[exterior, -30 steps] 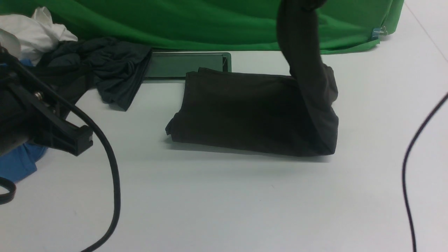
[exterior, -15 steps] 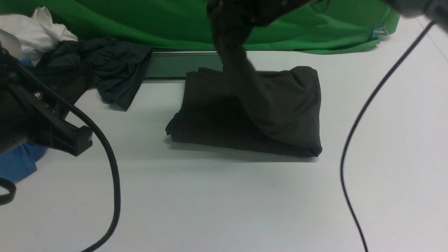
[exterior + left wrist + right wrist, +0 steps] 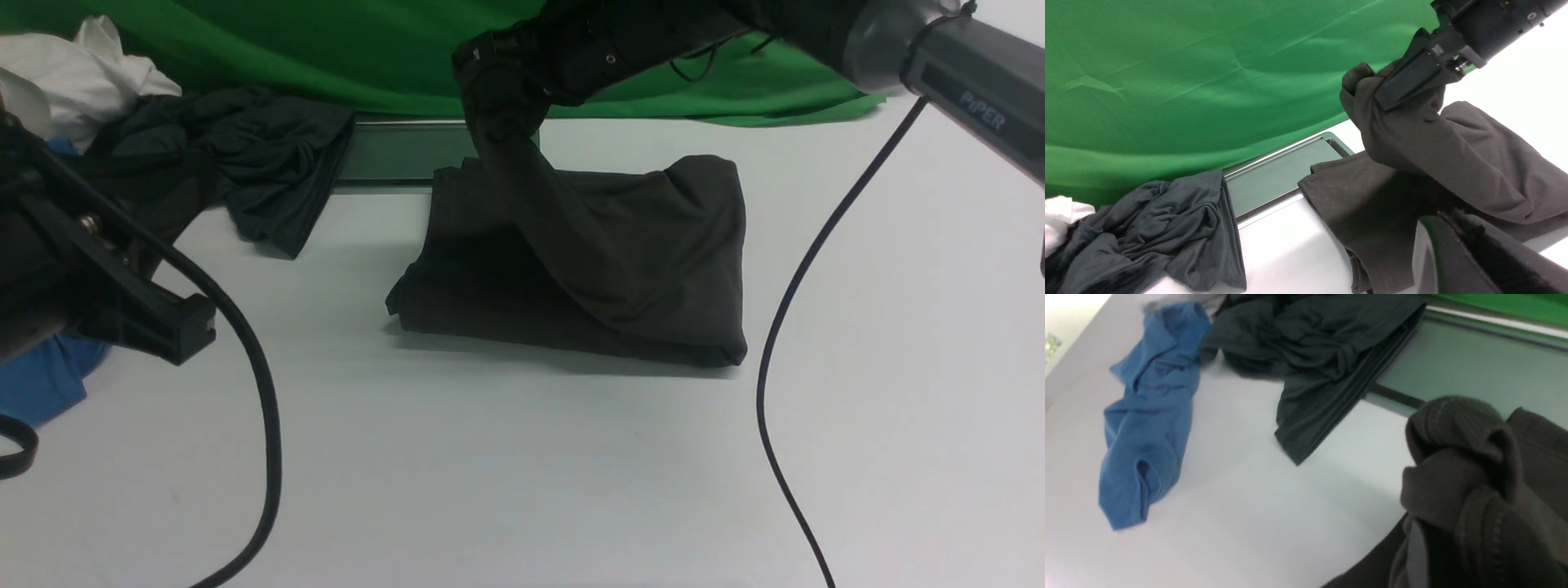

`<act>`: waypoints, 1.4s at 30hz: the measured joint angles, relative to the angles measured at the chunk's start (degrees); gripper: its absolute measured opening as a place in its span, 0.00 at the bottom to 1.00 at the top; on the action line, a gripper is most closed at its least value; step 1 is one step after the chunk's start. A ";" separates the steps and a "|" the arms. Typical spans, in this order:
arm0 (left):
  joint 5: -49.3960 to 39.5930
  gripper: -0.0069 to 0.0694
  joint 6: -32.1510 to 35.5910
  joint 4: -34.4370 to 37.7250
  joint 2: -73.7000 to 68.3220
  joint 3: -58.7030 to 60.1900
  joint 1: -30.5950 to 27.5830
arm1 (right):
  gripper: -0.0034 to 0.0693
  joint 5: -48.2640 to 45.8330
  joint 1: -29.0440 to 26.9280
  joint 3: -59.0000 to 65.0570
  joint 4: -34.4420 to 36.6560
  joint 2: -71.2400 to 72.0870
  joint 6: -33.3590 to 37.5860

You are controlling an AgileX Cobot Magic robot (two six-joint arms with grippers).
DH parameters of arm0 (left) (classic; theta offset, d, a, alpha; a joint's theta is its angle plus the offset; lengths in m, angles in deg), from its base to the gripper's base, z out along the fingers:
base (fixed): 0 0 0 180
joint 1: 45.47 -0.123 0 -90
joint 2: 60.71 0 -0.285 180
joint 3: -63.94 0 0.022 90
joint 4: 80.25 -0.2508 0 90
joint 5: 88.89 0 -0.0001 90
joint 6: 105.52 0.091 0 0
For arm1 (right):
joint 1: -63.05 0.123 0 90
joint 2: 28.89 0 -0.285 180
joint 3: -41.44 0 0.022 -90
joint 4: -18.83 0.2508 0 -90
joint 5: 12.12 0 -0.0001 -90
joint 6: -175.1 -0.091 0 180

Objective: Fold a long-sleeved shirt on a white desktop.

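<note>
The dark olive-brown long-sleeved shirt [image 3: 620, 269] lies folded in a rough rectangle at the middle back of the white desktop [image 3: 522, 474]. My right gripper [image 3: 494, 82] reaches in from the right and hangs above the shirt's back left corner. It is shut on a bunched sleeve, which slopes up from the shirt's right side; the left wrist view shows the black fingers [image 3: 1412, 77] pinching that bunch. In the right wrist view the ribbed cloth [image 3: 1470, 477] covers the jaws. My left gripper [image 3: 196, 322] stays high at the left, shut and holding nothing, its tip [image 3: 1443, 215] short of the shirt.
A charcoal-grey garment [image 3: 245, 163], a white cloth [image 3: 82, 73] and a blue shirt [image 3: 1147, 416] lie at the back left. A flat dark tray [image 3: 408, 151] sits under the green backdrop [image 3: 367, 49]. Black cables cross at the left [image 3: 265, 392] and the right [image 3: 784, 327].
My right gripper has carried the sleeve from high at the right, leftward across the shirt, and lower. The shirt's right side now lies folded over. The left arm has not moved.
</note>
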 joint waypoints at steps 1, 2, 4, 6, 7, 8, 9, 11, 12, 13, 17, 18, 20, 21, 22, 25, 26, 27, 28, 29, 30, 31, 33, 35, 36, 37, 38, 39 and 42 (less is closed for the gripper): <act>0.00 0.11 0.00 0.00 0.00 0.00 0.00 | 0.26 0.59 0.00 0.00 0.06 -0.14 -0.34; 0.00 0.11 0.00 0.00 0.00 0.00 0.00 | 0.30 0.98 0.00 0.00 0.06 -0.17 -0.40; 0.00 0.11 0.00 0.00 0.00 0.00 0.00 | 0.46 1.82 0.00 0.00 0.19 -0.33 -0.59; 0.00 0.11 0.00 0.00 0.00 0.00 0.00 | 0.66 2.34 0.00 0.00 0.40 -0.05 -0.89; 0.00 0.11 0.00 0.00 0.00 0.00 0.00 | 0.74 2.27 0.00 0.00 0.40 0.45 -1.24; 0.00 0.11 0.00 0.00 0.00 0.00 0.00 | 0.76 2.10 0.00 0.00 0.40 0.80 -1.39; 0.00 0.11 0.00 0.00 0.00 0.00 0.00 | 0.79 1.46 -0.07 0.00 0.28 1.61 -1.65; 0.00 0.11 0.00 0.00 0.00 0.00 0.00 | 0.79 0.66 -0.29 0.00 -0.23 3.11 -1.65; 0.00 0.11 0.00 0.00 0.00 0.00 0.00 | 0.76 -1.02 -0.83 0.00 -1.37 4.97 -1.57; 0.00 0.11 0.00 0.00 0.00 0.00 0.00 | 0.72 -2.03 -1.24 0.00 -2.31 6.17 -1.45; 0.00 0.11 0.00 0.00 0.06 0.00 0.00 | 0.49 -7.03 -3.68 -0.14 -9.09 11.29 -1.18; 0.00 0.11 0.00 0.00 0.06 0.00 0.00 | 0.44 -7.89 -4.10 -0.27 -10.92 12.17 -1.18; 0.00 0.11 0.00 0.00 0.06 0.00 0.00 | 0.26 -11.96 -5.58 -0.46 -16.41 13.93 -0.97; 0.21 0.11 0.00 0.06 -0.18 0.00 0.00 | 0.16 -15.40 -6.41 -0.46 -18.87 14.26 -0.92; 0.20 0.11 0.00 0.06 -0.26 0.00 0.00 | 0.16 -15.94 -6.51 -0.46 -19.25 14.33 -0.92; 0.64 0.11 0.00 0.75 -1.60 0.00 0.00 | 0.08 -21.39 -8.02 2.14 -22.57 14.40 -0.79; 0.65 0.11 0.00 1.15 -2.17 0.00 0.00 | 0.08 -20.91 -8.26 4.11 -22.64 14.40 -0.87; 0.65 0.11 0.00 1.76 -2.79 0.00 0.00 | 0.07 -18.88 -8.34 6.48 -21.99 14.40 -0.98; 0.65 0.11 0.00 1.86 -2.92 0.00 0.00 | 0.07 -18.40 -8.34 7.54 -21.75 14.40 -0.91; 0.65 0.11 0.00 2.48 -3.70 0.00 0.00 | 0.07 -15.67 -8.14 10.35 -19.92 14.30 -0.48; 0.71 0.11 0.00 2.70 -4.10 0.00 0.00 | 0.07 -12.25 -7.80 12.71 -17.40 14.10 0.16; 0.82 0.11 0.00 2.98 -4.69 0.00 0.00 | 0.07 -5.81 -6.24 18.06 -12.96 13.33 2.56; 0.82 0.11 0.00 2.96 -4.84 0.00 0.00 | 0.07 2.44 -3.50 23.02 -9.03 11.59 5.74; 0.90 0.11 0.00 2.77 -4.84 0.00 0.00 | 0.07 6.92 -1.50 25.03 -7.70 10.13 7.03; 0.96 0.11 0.00 2.47 -4.84 0.00 0.00 | 0.07 9.72 0.26 26.60 -6.88 7.90 8.00; 0.96 0.11 0.00 2.36 -4.84 0.00 0.00 | 0.07 10.23 0.69 26.73 -6.82 7.60 8.20; 0.96 0.11 0.00 2.21 -4.84 0.00 0.00 | 0.07 11.30 1.78 27.21 -6.54 5.57 8.61; 0.96 0.11 0.00 2.15 -4.84 0.00 0.00 | 0.07 12.05 2.45 27.41 -6.40 4.24 8.66; 0.65 0.11 0.00 2.16 -4.84 0.00 0.00 | 0.07 12.40 3.37 27.48 -6.33 1.64 8.60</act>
